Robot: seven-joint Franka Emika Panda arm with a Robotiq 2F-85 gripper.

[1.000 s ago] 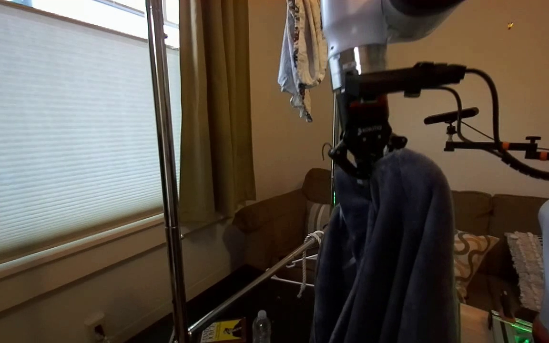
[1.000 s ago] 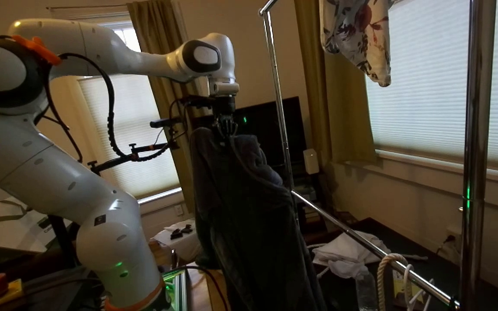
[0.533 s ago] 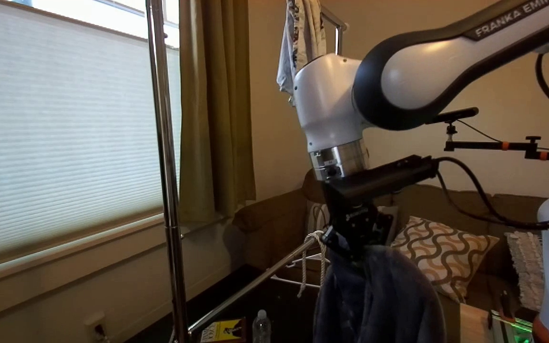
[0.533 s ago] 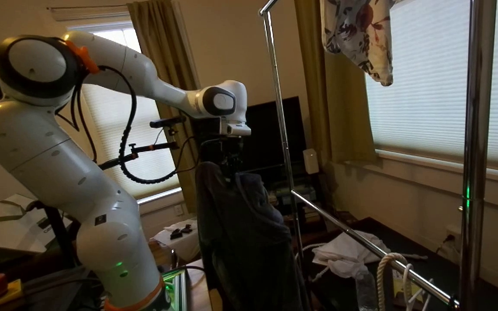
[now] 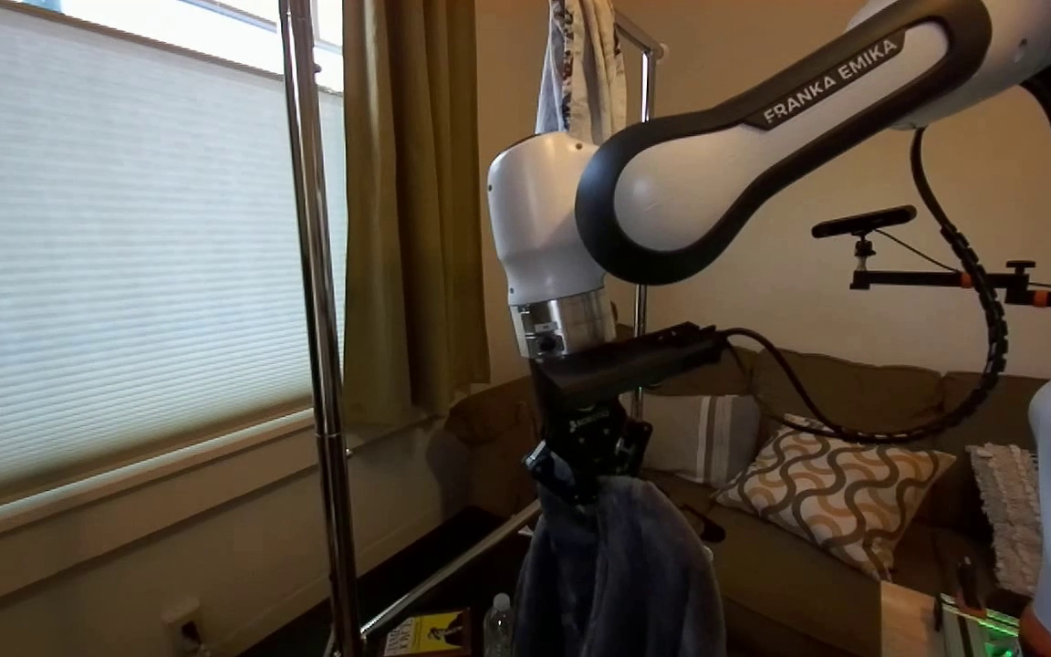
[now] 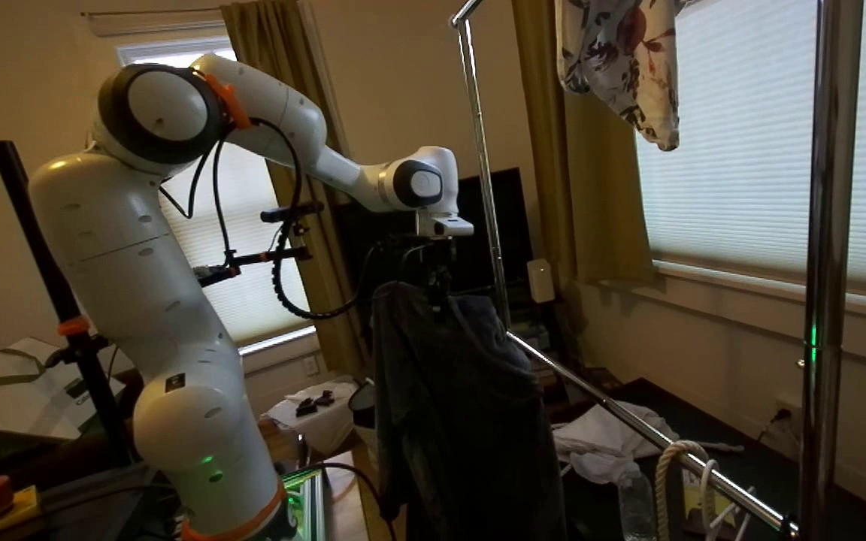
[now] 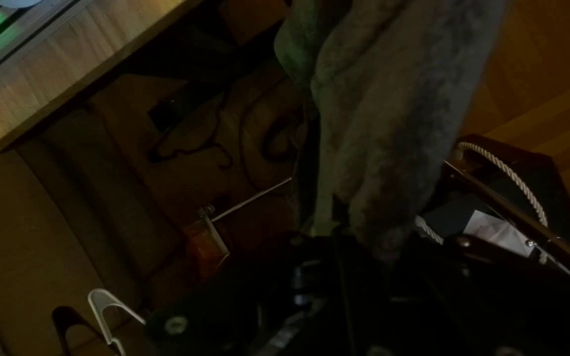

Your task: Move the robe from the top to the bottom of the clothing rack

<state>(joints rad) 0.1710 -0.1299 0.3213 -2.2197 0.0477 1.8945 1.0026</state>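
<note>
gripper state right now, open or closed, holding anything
Gripper: closed, holding the dark grey-blue robe by its upper part, the rest hanging below.

The hand point(image 5: 584, 495), w/ the robe point(image 5: 628, 579) under it, sits lower vs. 1 sec. ago, nearer the clothing rack point(image 6: 479, 128) in an exterior view; more striped pillow point(image 5: 691, 434) shows beside the hand.

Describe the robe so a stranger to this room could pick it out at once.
Start with the big white robot arm in an exterior view, then drop to the black tool at its lower end. The robe hangs from that tool in heavy folds. Unlike the pale, patterned garment higher up, it is plain, dark grey-blue and thick.
</note>
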